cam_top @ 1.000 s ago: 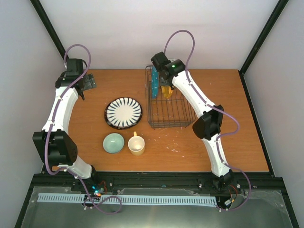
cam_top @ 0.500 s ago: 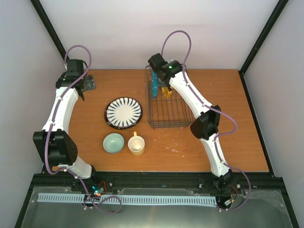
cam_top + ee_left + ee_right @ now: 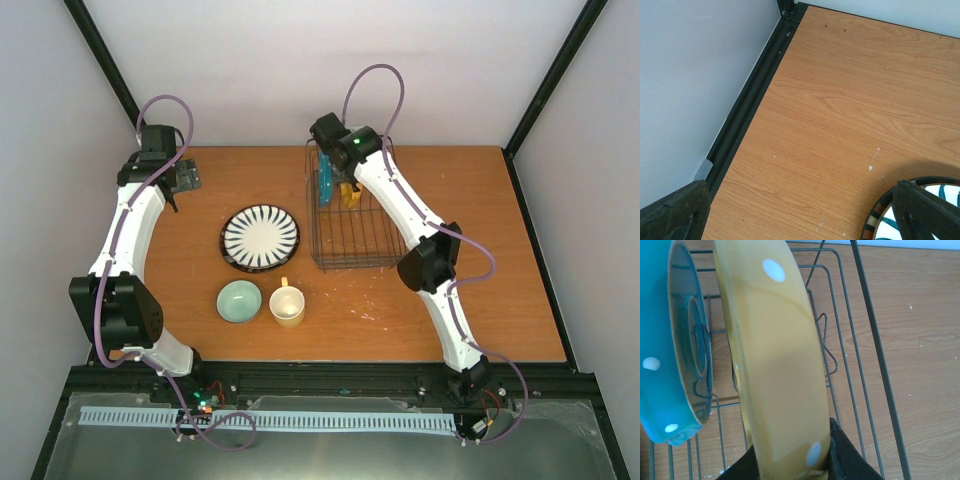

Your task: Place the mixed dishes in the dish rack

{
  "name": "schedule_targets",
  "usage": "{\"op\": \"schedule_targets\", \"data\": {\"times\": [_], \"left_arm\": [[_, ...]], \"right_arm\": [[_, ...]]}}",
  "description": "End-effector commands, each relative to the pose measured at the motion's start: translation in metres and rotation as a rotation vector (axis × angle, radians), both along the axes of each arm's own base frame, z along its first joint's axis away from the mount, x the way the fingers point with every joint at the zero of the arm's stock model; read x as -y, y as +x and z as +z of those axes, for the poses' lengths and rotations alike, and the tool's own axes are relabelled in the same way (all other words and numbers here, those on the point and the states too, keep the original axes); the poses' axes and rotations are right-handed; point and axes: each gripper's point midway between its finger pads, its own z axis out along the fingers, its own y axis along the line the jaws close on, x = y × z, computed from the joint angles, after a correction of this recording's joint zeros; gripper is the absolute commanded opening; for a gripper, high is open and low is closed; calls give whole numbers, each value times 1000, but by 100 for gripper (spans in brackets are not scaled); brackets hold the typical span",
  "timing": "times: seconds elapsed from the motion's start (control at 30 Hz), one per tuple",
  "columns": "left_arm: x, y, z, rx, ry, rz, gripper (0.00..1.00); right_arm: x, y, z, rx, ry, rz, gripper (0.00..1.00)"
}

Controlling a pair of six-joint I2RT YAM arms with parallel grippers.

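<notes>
The left claw (image 3: 185, 177) hangs wide open at the desk's (image 3: 480, 250) far-left corner, near the striped plate (image 3: 260, 238), bowl (image 3: 239, 301) and mug (image 3: 288, 305), all sitting upright. At the dish rack's (image 3: 350, 245) far end, the teal plate (image 3: 670, 355) and yellow plate (image 3: 775, 365) stand on edge, faces sideways. The right claw (image 3: 795, 465) is clamped on the yellow plate's rim.

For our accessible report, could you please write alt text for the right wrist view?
A yellow-orange plate with white dots stands on edge, gripped at its rim by the right gripper. A teal dotted plate stands on edge to its left, both in the wire dish rack on a wooden table.
</notes>
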Motion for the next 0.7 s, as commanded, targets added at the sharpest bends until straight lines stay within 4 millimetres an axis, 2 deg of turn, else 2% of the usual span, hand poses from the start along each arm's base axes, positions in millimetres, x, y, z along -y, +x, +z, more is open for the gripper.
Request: {"op": "schedule_targets", "data": {"times": [0.0, 0.17, 0.27, 0.5, 0.6, 0.67], "left_arm": [[-3, 1, 10, 8, 38, -11, 100], [-4, 3, 9, 1, 45, -12, 100], [-4, 3, 8, -1, 46, -11, 100], [-4, 3, 5, -6, 40, -7, 100], [0, 4, -2, -16, 16, -20, 100], [5, 4, -9, -30, -14, -34, 100]], "right_arm": [[21, 0, -40, -106, -57, -70, 3], [22, 0, -52, -133, -107, -44, 3], [19, 4, -51, -112, -181, 3, 3], [9, 3, -57, -135, -143, 36, 4], [8, 5, -54, -125, -129, 36, 23], [8, 5, -52, -117, -116, 33, 31]]}}
